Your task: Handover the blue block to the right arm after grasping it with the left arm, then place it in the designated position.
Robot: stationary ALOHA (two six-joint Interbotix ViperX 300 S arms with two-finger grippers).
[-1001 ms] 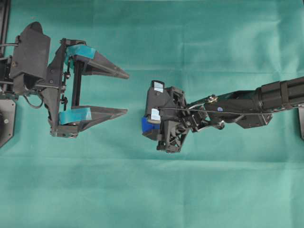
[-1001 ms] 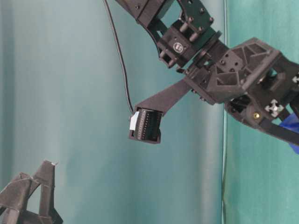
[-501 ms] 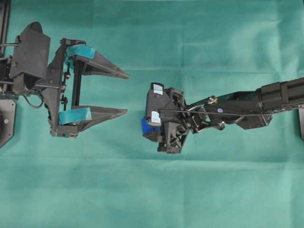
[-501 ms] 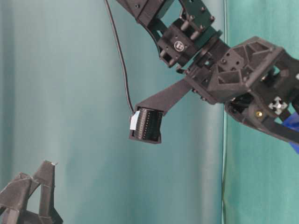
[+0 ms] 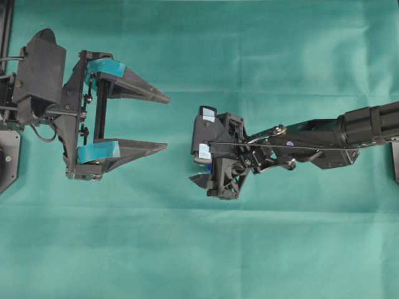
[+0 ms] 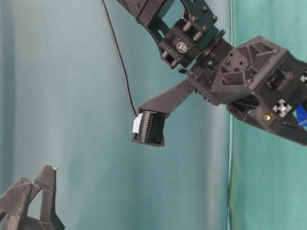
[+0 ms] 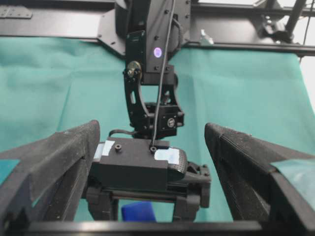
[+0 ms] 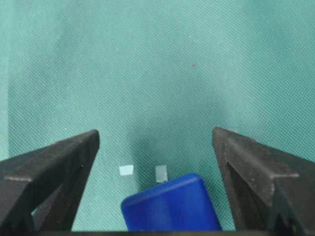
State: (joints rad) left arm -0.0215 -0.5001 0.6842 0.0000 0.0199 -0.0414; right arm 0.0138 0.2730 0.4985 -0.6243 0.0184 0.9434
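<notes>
Left arm [image 5: 56, 106] idle, its gripper [image 5: 167, 122] spread and empty. Right gripper [image 8: 155, 142] spread wide; the blue block [image 8: 170, 209] lies free between its fingers, beside two white marks [image 8: 126, 170]. Placement apparently done; withdrawal remains.

The cloth [image 5: 187, 249] covering the table is a plain sea green with a fine woven texture, and two tiny white marks [image 8: 126, 170] show on it low in the right wrist view. The blue block [image 8: 170, 209] at the bottom centre of that view is a bright, saturated blue. The left gripper [image 5: 161, 122] at the left of the overhead view is black with teal tape bands [image 5: 98, 151], and the right gripper [image 8: 155, 162] is plain black with small whitish patches [image 5: 207, 114] on its housing.
</notes>
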